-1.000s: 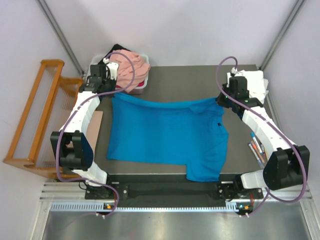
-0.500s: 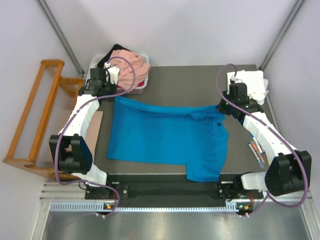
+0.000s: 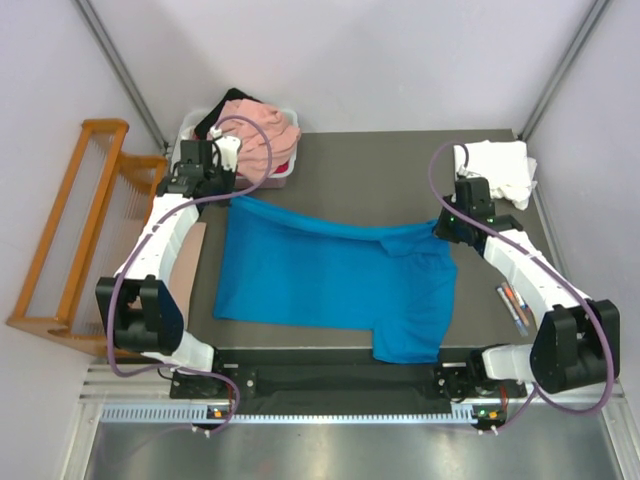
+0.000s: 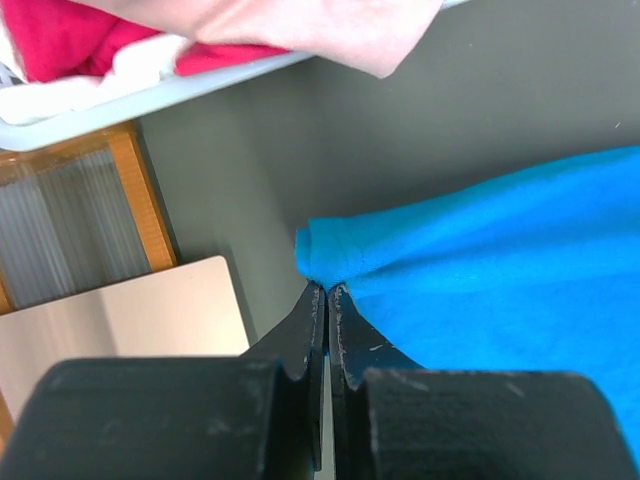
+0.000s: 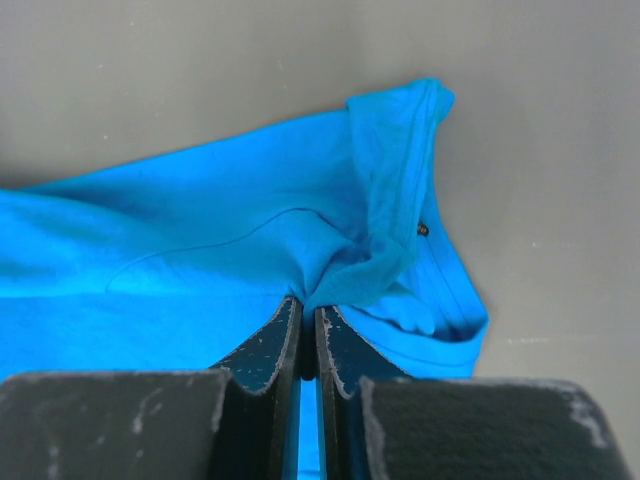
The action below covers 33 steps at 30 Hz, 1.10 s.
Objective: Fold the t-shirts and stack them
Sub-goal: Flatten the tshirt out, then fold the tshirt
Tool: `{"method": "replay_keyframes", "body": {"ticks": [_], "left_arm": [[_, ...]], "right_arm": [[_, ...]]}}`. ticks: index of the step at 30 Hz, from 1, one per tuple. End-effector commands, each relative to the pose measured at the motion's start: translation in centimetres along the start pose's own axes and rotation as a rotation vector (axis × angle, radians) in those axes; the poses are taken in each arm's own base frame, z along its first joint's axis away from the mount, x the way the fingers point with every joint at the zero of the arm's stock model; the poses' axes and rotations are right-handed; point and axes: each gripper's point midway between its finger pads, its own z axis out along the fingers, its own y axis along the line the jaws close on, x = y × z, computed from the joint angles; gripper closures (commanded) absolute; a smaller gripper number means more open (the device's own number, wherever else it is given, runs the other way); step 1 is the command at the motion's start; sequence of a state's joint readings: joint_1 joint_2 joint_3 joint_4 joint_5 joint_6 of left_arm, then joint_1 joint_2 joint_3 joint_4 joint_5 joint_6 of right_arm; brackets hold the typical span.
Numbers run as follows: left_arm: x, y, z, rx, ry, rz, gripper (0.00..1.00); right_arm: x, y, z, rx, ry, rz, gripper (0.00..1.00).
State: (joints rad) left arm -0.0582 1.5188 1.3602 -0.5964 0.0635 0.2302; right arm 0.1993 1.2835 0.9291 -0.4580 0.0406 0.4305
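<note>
Both arms drew slightly nearer: the left gripper and the right gripper, each pressed together on cloth, pinch the far corners of the blue t-shirt. It lies on the table (long axis left-right, one sleeve pointing nearward).

Legible text, labels, brands, numbers, signs: none in any view.
Possible marking: one small dark mark on the blue t-shirt, right of centre in the right wrist view. It is too small to read.
</note>
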Motion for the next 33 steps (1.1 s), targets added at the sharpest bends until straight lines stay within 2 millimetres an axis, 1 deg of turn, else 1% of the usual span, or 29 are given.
{"method": "replay_keyframes", "body": {"ticks": [1, 2, 3, 5, 6, 8, 10, 11, 12, 13, 14, 15, 17, 18, 19, 21, 24, 25, 27, 29, 30, 31, 33], "left_arm": [[-0.2, 0.4, 0.7, -0.028, -0.021, -0.014, 1.0], [0.2, 0.4, 1.4, -0.028, -0.002, -0.015, 1.0], [0.1, 0.5, 1.7, -0.033, -0.001, -0.015, 1.0], [0.3, 0.9, 2.7, -0.051, 0.013, -0.017, 1.0], [-0.1, 1.7, 2.8, -0.09, 0.009, -0.019, 1.0], [-0.2, 2.3, 3.4, -0.122, 0.02, -0.028, 1.0], [-0.8, 2.7, 4.2, -0.13, 0.028, -0.028, 1.0], [-0.7, 2.8, 5.0, -0.13, 0.041, -0.028, 1.0], [-1.6, 3.2, 5.0, -0.146, 0.027, -0.031, 1.0], [-2.0, 3.4, 5.2, -0.156, 0.025, -0.036, 1.0], [-1.9, 3.6, 5.7, -0.161, 0.035, -0.04, 1.0], [-2.9, 4.0, 5.5, -0.177, 0.018, -0.043, 1.0], [-3.3, 4.2, 5.7, -0.18, 0.02, -0.051, 1.0], [-4.0, 4.3, 5.4, -0.185, 0.003, -0.056, 1.0], [-4.3, 4.3, 5.3, -0.182, -0.006, -0.061, 1.0], [-4.5, 4.2, 5.2, -0.18, -0.015, -0.068, 1.0], [-4.3, 4.2, 5.3, -0.18, -0.013, -0.07, 1.0], [-4.0, 4.1, 5.4, -0.177, -0.005, -0.069, 1.0], [-3.4, 3.9, 5.4, -0.17, 0.014, -0.069, 1.0], [-2.5, 3.5, 5.3, -0.154, 0.026, -0.063, 1.0], [-2.6, 3.5, 5.3, -0.152, 0.017, -0.057, 1.0], [-2.4, 3.3, 5.2, -0.15, 0.016, -0.053, 1.0], [-1.6, 3.1, 5.2, -0.14, 0.032, -0.043, 1.0]], "right_arm": [[-4.2, 1.0, 0.5, -0.015, -0.1, 0.009, 1.0], [-4.4, 1.1, 1.1, -0.008, -0.09, 0.009, 1.0], [-5.6, 1.6, 1.1, -0.017, -0.108, 0.008, 1.0], [-6.1, 1.8, 1.8, -0.008, -0.098, 0.007, 1.0], [-6.9, 2.1, 1.7, -0.015, -0.113, 0.011, 1.0], [-7.1, 2.3, 2.3, -0.014, -0.107, 0.011, 1.0], [-8.1, 2.4, 2.5, -0.009, -0.126, 0.011, 1.0], [-8.0, 2.3, 3.2, 0.002, -0.112, 0.008, 1.0], [-8.9, 2.6, 3.2, 0.001, -0.125, 0.011, 1.0], [-9.0, 2.7, 3.4, -0.002, -0.124, 0.013, 1.0], [-9.0, 2.8, 3.9, 0.002, -0.116, 0.014, 1.0], [-9.4, 3.0, 3.9, -0.005, -0.121, 0.015, 1.0], [-9.6, 3.2, 4.3, -0.01, -0.12, 0.012, 1.0], [-9.9, 3.3, 4.3, -0.012, -0.128, 0.013, 1.0], [-10.0, 3.4, 4.5, -0.013, -0.127, 0.011, 1.0], [-10.4, 3.6, 4.7, -0.016, -0.136, 0.004, 1.0], [-10.6, 3.4, 5.6, -0.005, -0.125, -0.006, 1.0], [-10.3, 3.3, 6.1, 0.002, -0.109, -0.009, 1.0], [-9.9, 3.2, 6.3, 0.008, -0.091, -0.008, 1.0], [-9.5, 3.3, 6.0, -0.006, -0.093, -0.005, 1.0], [-8.8, 3.0, 6.1, -0.005, -0.09, -0.002, 1.0], [-8.8, 2.9, 5.6, -0.009, -0.1, -0.002, 1.0], [-7.8, 2.6, 5.4, -0.005, -0.087, -0.005, 1.0]]}}
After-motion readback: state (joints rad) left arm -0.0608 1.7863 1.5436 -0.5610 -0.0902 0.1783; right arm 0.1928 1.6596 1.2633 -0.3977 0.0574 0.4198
